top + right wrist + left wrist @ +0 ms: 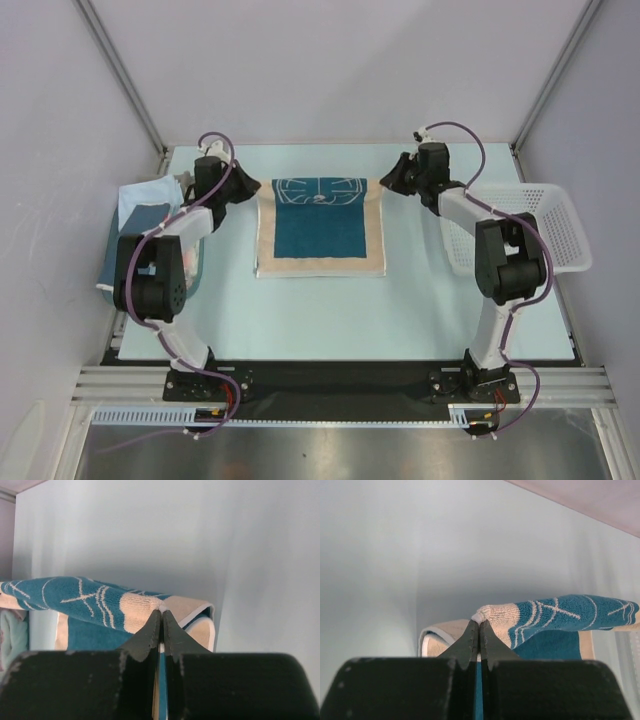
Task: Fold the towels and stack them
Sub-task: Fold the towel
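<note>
Far left: a blue towel (138, 200) lies bunched in the tray (107, 268) at the table's (300, 310) left edge.
Left pincer (479, 622): pressed together, pinching the teal towel's far-left tan corner.
Teal towel (320, 235): mid-table; dark teal, white line drawing, tan border.
Lie: far edge lifted, running left to right between the pincers; the rest lies flat toward the arm bases; long axis unclear.
Right pincer (161, 612): pressed together, pinching the far-right tan corner.
Far right: basket (545, 225).

Pale walls (330, 60); light-blue table (330, 310) (aluminium-framed)
</note>
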